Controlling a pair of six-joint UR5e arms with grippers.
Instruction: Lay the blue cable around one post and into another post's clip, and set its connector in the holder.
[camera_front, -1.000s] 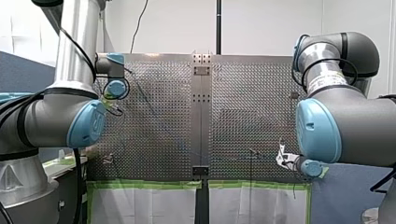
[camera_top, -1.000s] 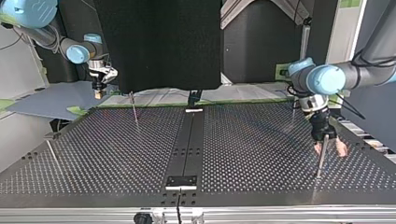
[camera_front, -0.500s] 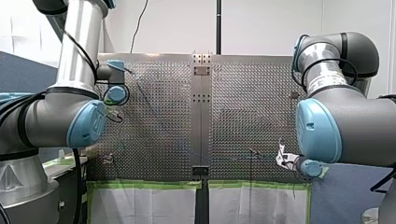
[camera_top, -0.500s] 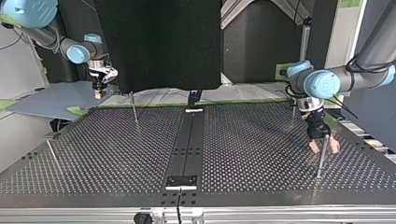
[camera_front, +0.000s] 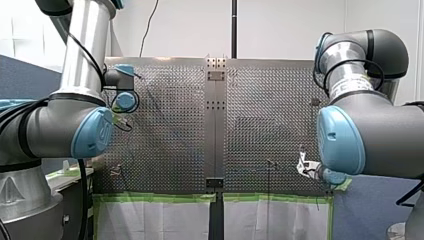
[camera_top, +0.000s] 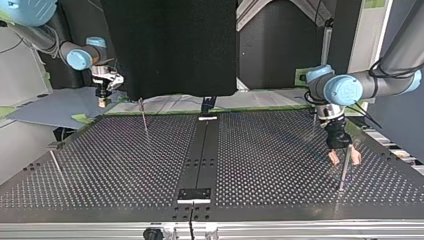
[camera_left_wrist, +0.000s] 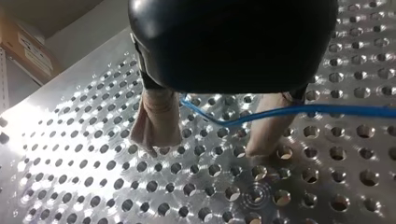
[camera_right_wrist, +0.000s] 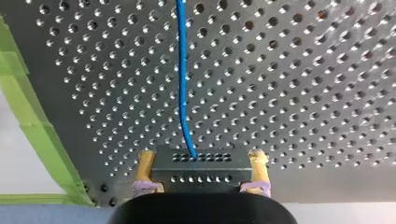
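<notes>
My right gripper (camera_right_wrist: 201, 157) is clenched on the black connector (camera_right_wrist: 201, 173), and the blue cable (camera_right_wrist: 181, 70) runs straight ahead from it. My left gripper (camera_left_wrist: 208, 148) is released, with the cable crossing between its pads. Routing looks barely begun. The next move calls for pinching the cable and leading it around the nearby post (camera_top: 343, 175).

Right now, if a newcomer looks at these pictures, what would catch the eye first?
The blue cable stands out most: in the right wrist view it runs across the perforated table from a black connector clamped in my right end effector. In the left wrist view the cable passes between the beige fingers of my open left end effector, over the table.
</notes>
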